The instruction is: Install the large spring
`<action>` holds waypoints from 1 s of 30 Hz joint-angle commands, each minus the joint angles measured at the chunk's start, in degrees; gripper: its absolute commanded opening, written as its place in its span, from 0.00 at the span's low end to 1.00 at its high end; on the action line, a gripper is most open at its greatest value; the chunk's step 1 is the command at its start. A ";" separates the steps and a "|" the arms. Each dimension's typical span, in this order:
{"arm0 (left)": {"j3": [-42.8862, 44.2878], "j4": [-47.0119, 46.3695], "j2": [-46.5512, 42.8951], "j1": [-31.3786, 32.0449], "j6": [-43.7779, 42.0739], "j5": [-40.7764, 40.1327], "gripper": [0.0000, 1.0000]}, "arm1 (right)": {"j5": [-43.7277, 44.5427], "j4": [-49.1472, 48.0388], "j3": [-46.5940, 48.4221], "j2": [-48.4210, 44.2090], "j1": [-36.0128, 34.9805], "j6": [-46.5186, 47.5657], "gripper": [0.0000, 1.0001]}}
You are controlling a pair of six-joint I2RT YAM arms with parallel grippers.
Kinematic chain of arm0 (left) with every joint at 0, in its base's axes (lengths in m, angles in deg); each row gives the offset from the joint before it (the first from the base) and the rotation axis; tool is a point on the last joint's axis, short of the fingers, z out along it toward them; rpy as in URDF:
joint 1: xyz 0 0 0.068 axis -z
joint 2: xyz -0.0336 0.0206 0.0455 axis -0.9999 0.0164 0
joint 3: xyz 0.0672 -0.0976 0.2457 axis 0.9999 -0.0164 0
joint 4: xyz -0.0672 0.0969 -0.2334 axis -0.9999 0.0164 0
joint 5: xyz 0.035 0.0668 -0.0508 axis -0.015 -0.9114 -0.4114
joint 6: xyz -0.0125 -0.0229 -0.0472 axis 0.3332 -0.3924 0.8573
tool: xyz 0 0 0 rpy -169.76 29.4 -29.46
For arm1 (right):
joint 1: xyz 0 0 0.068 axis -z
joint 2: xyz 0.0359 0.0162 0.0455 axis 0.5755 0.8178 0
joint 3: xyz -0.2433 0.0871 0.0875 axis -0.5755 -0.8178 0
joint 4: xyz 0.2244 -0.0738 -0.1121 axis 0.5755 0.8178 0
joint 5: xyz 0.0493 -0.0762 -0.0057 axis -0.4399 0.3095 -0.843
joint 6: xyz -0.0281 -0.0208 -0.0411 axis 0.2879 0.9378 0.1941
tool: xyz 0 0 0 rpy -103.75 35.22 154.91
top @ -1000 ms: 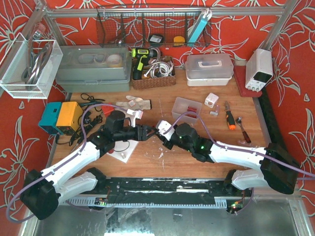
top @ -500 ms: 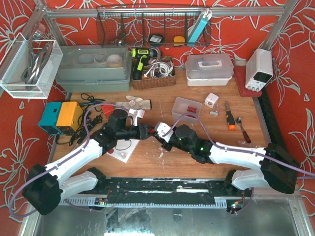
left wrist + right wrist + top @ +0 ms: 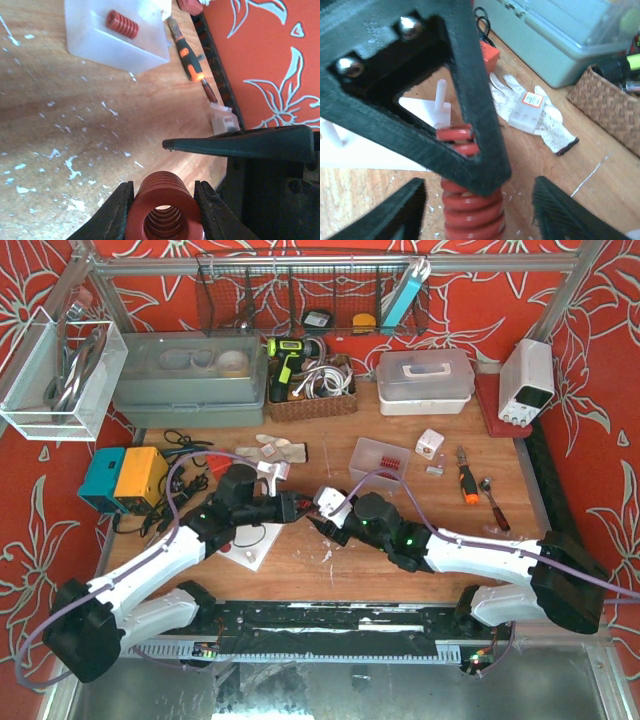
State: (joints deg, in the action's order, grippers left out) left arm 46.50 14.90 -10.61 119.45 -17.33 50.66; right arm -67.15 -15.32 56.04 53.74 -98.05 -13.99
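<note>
The large spring [image 3: 162, 212], a thick red coil, is held off the table between the two arms at the middle of the table. My left gripper [image 3: 163, 200] is shut on it, a finger pressing each side. In the right wrist view the same large spring [image 3: 470, 215] stands between the spread fingers of my right gripper [image 3: 480, 207], which is open and clear of the coil on both sides. A left finger [image 3: 470, 100] crosses the spring's upper turns. Behind it lies the white base [image 3: 422, 107] with an upright peg [image 3: 440, 92]. From above, left gripper [image 3: 293, 508] and right gripper [image 3: 322, 514] meet tip to tip.
A clear box [image 3: 90, 35] holding a smaller red spring [image 3: 121, 24] stands further back, an orange-handled screwdriver [image 3: 187, 47] beside it. A white glove [image 3: 545, 122] with a small plastic part on it lies behind the base. A wicker basket [image 3: 615, 107] and a grey bin [image 3: 190, 380] line the rear.
My left gripper's fingers have closed in onto the spring. My right gripper, shut on the coil before, has opened off it. Both arms stay about where they were.
</note>
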 commanded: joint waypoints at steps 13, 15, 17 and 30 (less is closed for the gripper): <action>-1.00 9.60 -9.28 0.02 -1.21 -45.69 0.00 | 29.22 18.28 -0.01 -15.73 -0.12 -10.17 0.99; -0.72 10.84 -8.57 0.00 -1.12 -50.07 0.00 | 31.93 15.26 -2.80 -17.13 0.18 -9.96 0.99; -0.04 12.55 -7.16 0.02 -0.61 -54.24 0.00 | 32.94 13.02 -4.59 -18.03 0.48 -10.12 0.99; 5.29 24.41 -1.71 0.02 7.06 -62.99 0.00 | 29.65 13.78 -4.03 -16.74 0.87 -11.01 0.99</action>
State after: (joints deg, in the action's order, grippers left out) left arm 49.78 37.61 -12.44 119.43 -12.06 -7.37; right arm -37.82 -1.40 50.84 36.91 -97.35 -23.86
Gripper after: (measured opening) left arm 0.289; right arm 0.989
